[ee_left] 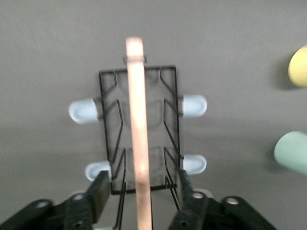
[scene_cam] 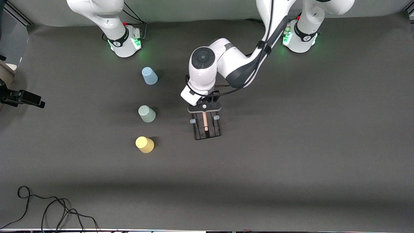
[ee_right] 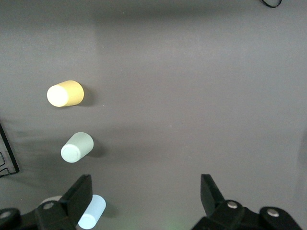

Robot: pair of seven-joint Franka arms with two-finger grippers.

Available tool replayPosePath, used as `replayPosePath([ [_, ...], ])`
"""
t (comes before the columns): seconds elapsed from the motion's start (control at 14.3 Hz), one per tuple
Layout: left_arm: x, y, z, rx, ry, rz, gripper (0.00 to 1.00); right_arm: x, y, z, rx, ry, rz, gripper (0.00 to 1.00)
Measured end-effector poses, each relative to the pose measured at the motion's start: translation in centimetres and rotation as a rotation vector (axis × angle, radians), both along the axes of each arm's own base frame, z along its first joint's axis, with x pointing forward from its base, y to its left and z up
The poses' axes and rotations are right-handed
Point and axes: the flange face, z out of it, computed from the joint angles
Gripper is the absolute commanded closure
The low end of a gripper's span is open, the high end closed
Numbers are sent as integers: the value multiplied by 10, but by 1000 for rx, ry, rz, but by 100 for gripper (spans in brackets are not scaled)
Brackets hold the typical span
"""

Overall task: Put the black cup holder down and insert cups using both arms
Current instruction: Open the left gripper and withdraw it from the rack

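Observation:
The black cup holder (scene_cam: 207, 127) (ee_left: 136, 120) stands on the dark mat at the table's middle, its wooden rod handle on top. My left gripper (scene_cam: 204, 111) (ee_left: 142, 178) is low over the holder's end nearest the arms. It is open, one finger on each side of the rod, with a gap either way. Three cups stand bottom up in a row toward the right arm's end: the blue cup (scene_cam: 149, 75) (ee_right: 92, 212), the grey-green cup (scene_cam: 147, 114) (ee_right: 76, 147) and the yellow cup (scene_cam: 144, 144) (ee_right: 64, 93). High above them my right gripper (ee_right: 146, 181) is wide open and holds nothing.
A loose black cable (scene_cam: 48, 207) lies at the table's edge nearest the front camera, toward the right arm's end. My black right gripper juts in at that end's edge. The arm bases (scene_cam: 124, 40) (scene_cam: 299, 37) stand along the edge farthest from the front camera.

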Motion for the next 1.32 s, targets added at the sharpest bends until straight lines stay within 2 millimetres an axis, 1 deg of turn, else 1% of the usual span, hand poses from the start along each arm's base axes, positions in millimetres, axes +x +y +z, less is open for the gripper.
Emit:
replayPosePath([
  [0.07,15,18,20,2,-1,7,0,0,0,0,0,0,0,0],
  [0.14,32,46,48,11,8,8,0,0,0,0,0,0,0,0],
  [0.21,47,82,78,21,28,4,0,0,0,0,0,0,0,0],
  [0.28,60,126,109,33,53,-9,0,0,0,0,0,1,1,0],
  [0.35,71,177,138,48,84,-32,0,0,0,-1,1,3,2,0],
  [0.42,79,230,162,57,116,-61,0,0,1,-3,1,6,5,0],
  [0.49,85,281,181,56,137,-89,0,0,3,-4,2,9,8,0],
  [0.56,90,328,196,49,144,-112,0,0,4,-5,3,11,9,0],
  [0.63,93,368,206,39,140,-130,0,0,5,-6,7,13,11,0],
  [0.7,95,401,212,30,131,-142,0,0,8,-9,16,17,13,0],
  [0.77,95,429,217,24,121,-149,0,0,10,-12,29,20,10,0],
  [0.91,92,475,224,15,105,-152,0,1,19,-23,58,15,-29,0],
  [0.98,91,492,226,15,94,-149,0,2,31,-29,64,13,-59,0],
  [1.05,89,505,227,20,79,-141,0,3,48,-36,63,12,-86,0],
  [1.12,88,513,226,28,64,-134,0,3,69,-44,59,12,-103,0],
  [1.18,87,517,225,37,56,-132,0,2,90,-53,56,10,-114,0],
  [1.32,87,517,225,41,45,-131,0,-1,127,-76,50,0,-141,0],
])
